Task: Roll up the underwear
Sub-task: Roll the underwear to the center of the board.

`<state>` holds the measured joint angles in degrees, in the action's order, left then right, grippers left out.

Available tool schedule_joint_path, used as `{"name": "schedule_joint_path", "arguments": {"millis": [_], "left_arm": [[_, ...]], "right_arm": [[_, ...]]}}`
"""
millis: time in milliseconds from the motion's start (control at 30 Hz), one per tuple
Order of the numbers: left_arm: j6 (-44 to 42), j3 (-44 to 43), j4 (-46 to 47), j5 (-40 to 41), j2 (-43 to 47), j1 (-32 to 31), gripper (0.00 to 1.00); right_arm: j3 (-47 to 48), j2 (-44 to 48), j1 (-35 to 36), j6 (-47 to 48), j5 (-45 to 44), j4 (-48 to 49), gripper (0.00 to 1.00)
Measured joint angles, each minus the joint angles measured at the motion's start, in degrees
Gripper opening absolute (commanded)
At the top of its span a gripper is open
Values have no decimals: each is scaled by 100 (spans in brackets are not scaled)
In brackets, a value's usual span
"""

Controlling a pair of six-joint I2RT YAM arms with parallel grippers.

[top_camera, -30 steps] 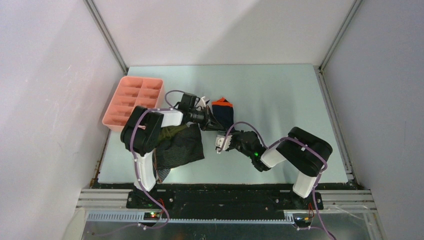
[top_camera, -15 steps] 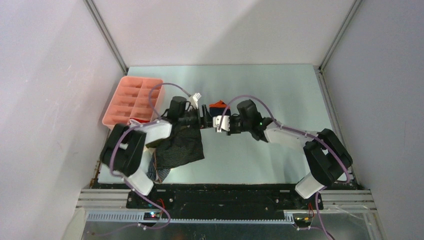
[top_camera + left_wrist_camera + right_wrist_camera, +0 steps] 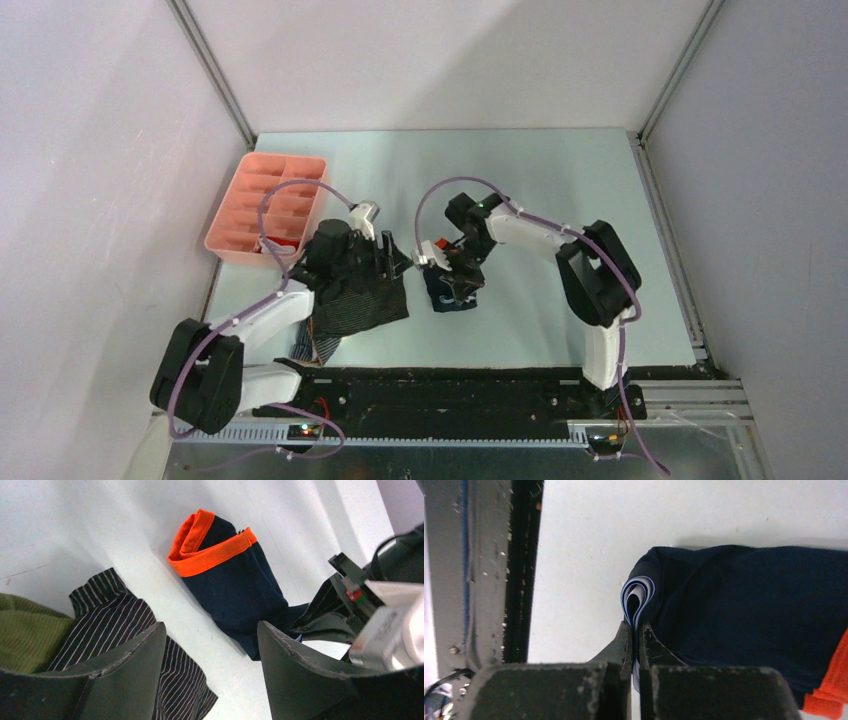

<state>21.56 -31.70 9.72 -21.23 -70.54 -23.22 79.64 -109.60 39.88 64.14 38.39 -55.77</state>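
Observation:
The navy underwear (image 3: pixel 449 298) with an orange band (image 3: pixel 212 560) lies folded on the table just right of centre. My right gripper (image 3: pixel 457 281) is shut on its white-trimmed edge (image 3: pixel 636 594), the jaws pinching the cloth (image 3: pixel 635 626). My left gripper (image 3: pixel 396 262) stands open just left of it with nothing between its fingers (image 3: pixel 211 626). Under the left arm lies the dark grey striped underwear (image 3: pixel 362 298), also visible in the left wrist view (image 3: pixel 115 622). Beside it sits the olive green underwear (image 3: pixel 25 635).
A pink compartment tray (image 3: pixel 262 190) stands at the far left with something red (image 3: pixel 281 243) in its near corner. The table's dark near-edge rail (image 3: pixel 484 570) runs close to the right gripper.
The left gripper opened, let go of the navy underwear and drew back to the left. The right gripper took the navy underwear and pulled it toward the near edge.

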Motion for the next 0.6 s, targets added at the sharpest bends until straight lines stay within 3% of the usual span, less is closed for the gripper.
{"name": "schedule_joint_path", "arguments": {"millis": [367, 600], "left_arm": [[-962, 109, -358, -72, 393, -214, 68], [-2415, 216, -343, -343, 680, -1019, 65]], "right_arm": [[3386, -2594, -310, -26, 498, -2382, 0], [4035, -3298, -404, -249, 605, -3005, 0]]}}
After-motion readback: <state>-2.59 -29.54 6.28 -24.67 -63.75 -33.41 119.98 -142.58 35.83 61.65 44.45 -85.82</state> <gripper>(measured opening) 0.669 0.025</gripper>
